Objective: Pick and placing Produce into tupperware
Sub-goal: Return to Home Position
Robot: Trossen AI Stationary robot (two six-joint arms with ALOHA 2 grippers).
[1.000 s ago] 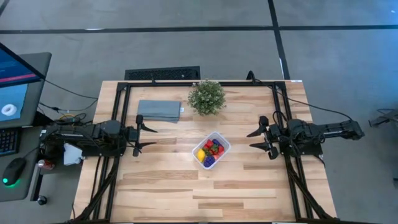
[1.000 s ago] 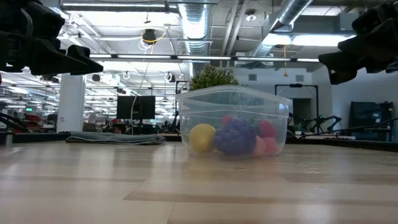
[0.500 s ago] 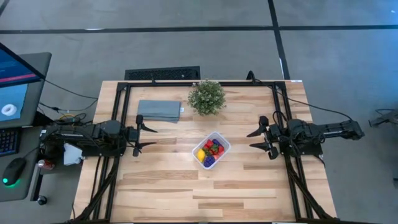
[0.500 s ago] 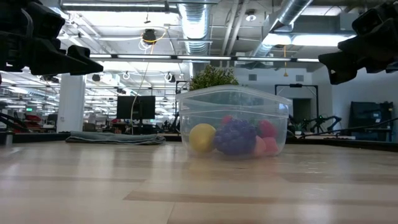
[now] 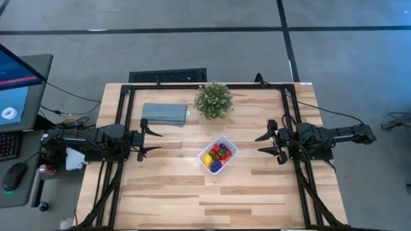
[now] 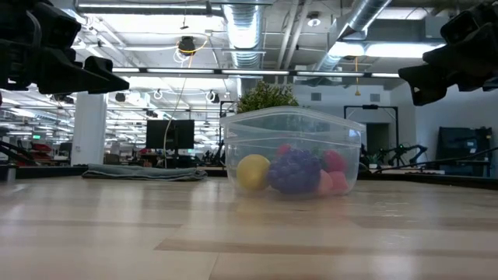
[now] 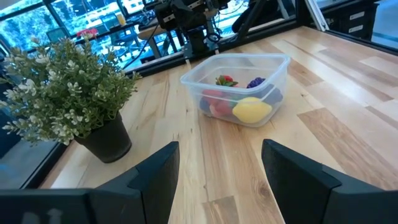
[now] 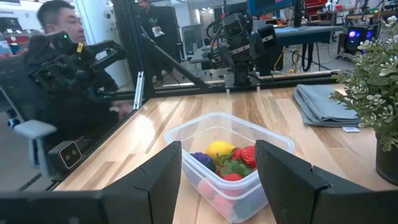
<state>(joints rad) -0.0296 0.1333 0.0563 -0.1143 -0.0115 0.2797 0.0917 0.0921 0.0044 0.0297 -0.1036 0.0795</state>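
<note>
The tupperware (image 5: 218, 154) is a clear rounded box standing on its base at the middle of the wooden table. The produce (image 5: 216, 158) lies inside it: a yellow piece (image 7: 252, 110), red strawberries (image 8: 244, 155) and a dark purple piece (image 6: 294, 172). My left gripper (image 5: 148, 139) hovers open at the table's left side, its fingers pointing level toward the box. My right gripper (image 5: 268, 142) hovers open at the right side, facing the box. Both have nothing between their fingers.
A bushy green potted plant (image 5: 213, 100) stands behind the box toward the far edge. A folded grey-blue cloth (image 5: 165, 113) lies at the far left. A black frame (image 5: 205, 86) runs round the table. A person (image 8: 62, 37) sits beyond the table's near edge.
</note>
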